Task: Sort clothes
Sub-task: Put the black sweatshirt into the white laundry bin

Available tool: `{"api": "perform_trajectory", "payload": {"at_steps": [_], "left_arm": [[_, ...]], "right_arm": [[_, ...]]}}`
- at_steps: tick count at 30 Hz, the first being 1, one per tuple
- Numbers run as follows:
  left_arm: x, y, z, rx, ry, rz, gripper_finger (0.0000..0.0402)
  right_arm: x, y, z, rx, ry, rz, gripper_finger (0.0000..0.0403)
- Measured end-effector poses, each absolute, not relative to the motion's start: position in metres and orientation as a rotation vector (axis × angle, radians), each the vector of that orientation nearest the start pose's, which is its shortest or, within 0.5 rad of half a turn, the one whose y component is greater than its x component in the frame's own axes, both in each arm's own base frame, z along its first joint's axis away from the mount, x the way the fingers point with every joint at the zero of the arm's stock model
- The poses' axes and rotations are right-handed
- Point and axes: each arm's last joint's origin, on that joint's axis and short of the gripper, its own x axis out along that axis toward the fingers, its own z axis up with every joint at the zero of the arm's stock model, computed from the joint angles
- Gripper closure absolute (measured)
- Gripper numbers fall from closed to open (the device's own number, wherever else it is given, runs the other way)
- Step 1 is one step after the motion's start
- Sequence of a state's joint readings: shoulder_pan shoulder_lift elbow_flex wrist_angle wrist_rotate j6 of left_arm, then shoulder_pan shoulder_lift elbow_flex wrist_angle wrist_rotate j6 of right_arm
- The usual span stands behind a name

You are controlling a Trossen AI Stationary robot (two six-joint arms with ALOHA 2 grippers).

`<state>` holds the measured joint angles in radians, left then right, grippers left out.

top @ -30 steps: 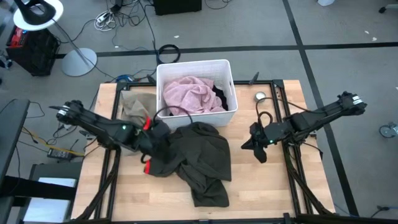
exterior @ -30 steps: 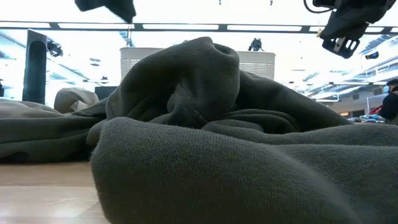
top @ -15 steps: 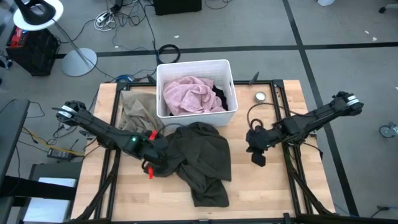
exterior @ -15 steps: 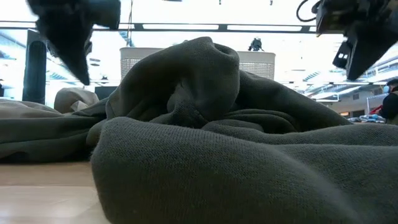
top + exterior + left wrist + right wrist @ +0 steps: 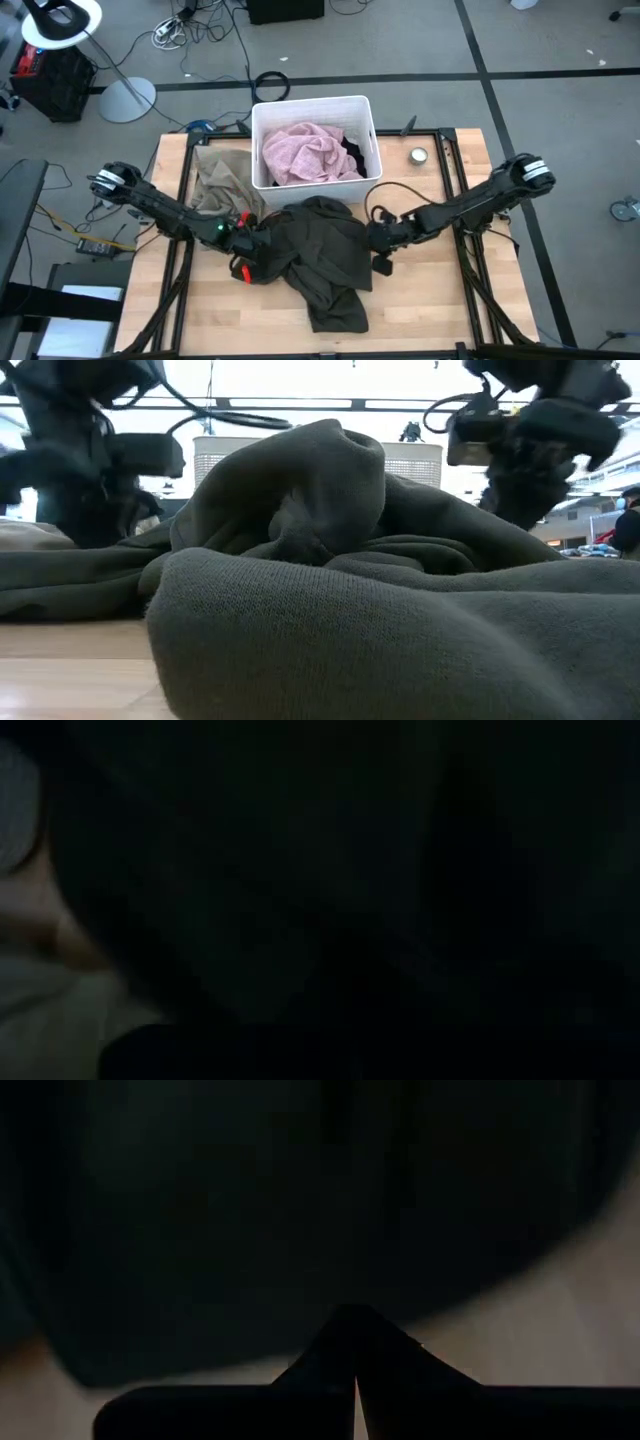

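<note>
The olive green garment (image 5: 318, 258) lies crumpled on the table's middle and fills the low view (image 5: 330, 580). The pale pink garment (image 5: 300, 150) and a black one (image 5: 352, 155) lie in the white bin (image 5: 260, 120) at the far edge. The beige garment (image 5: 220, 180) lies left of the bin. No teal garment shows. My left gripper (image 5: 250, 248) is low at the olive garment's left edge; its wrist view shows mostly dark cloth. My right gripper (image 5: 378, 245) is shut (image 5: 355, 1370), low at the garment's right edge. My right gripper comes at the olive garment's right edge (image 5: 366, 240) from the table's right, low over the wood. I cannot tell whether its shut fingertips touch the cloth.
A small round metal thing (image 5: 418, 155) lies on the table right of the bin. Bare wood shows at the near left (image 5: 200, 320) and near right (image 5: 430, 310). The bin stands right behind the olive garment.
My right gripper has gone toward the table's left and down, from well right of the olive garment to its right edge. My left gripper has gone down and a little toward the near edge, onto the garment's left edge. The garment has kept its shape.
</note>
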<state>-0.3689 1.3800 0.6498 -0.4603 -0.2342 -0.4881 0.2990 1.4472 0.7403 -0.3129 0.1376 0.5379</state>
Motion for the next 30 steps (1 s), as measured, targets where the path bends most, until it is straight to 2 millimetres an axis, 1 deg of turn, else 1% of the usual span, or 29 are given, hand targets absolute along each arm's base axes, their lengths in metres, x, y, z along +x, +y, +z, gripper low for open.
{"api": "perform_trajectory", "payload": {"at_steps": [4,8,11,13,16,20,22,26,30], "left_arm": [[0.216,-0.064,0.138,-0.137,1.035,0.142,0.0401],[0.223,-0.056,0.135,-0.177,0.909,0.128,0.0401],[0.233,-0.052,0.137,-0.145,0.856,0.109,0.0401],[0.241,-0.051,0.136,-0.136,0.845,0.094,0.0401],[0.259,-0.053,0.131,-0.132,0.831,0.043,0.0401],[0.287,-0.059,0.13,-0.098,0.835,0.01,0.0401],[0.298,-0.062,0.131,-0.075,0.849,0.003,0.0401],[0.311,-0.064,0.141,-0.02,0.84,-0.003,0.0401],[0.322,-0.065,0.159,0.002,0.797,0.011,0.0401]], "right_arm": [[0.276,0.075,0.158,0.291,0.893,-0.068,0.0401],[0.294,0.075,0.146,0.319,0.806,-0.05,0.0401],[0.304,0.075,0.134,0.33,0.773,-0.046,0.0401],[0.313,0.076,0.128,0.328,0.781,-0.052,0.0401],[0.332,0.08,0.126,0.285,0.773,-0.032,0.0402],[0.359,0.088,0.131,0.221,0.738,0.007,0.0402],[0.367,0.089,0.136,0.223,0.728,0.01,0.0402],[0.37,0.091,0.148,0.203,0.71,0.034,0.0402],[0.365,0.092,0.172,0.174,0.658,0.069,0.0403]]}}
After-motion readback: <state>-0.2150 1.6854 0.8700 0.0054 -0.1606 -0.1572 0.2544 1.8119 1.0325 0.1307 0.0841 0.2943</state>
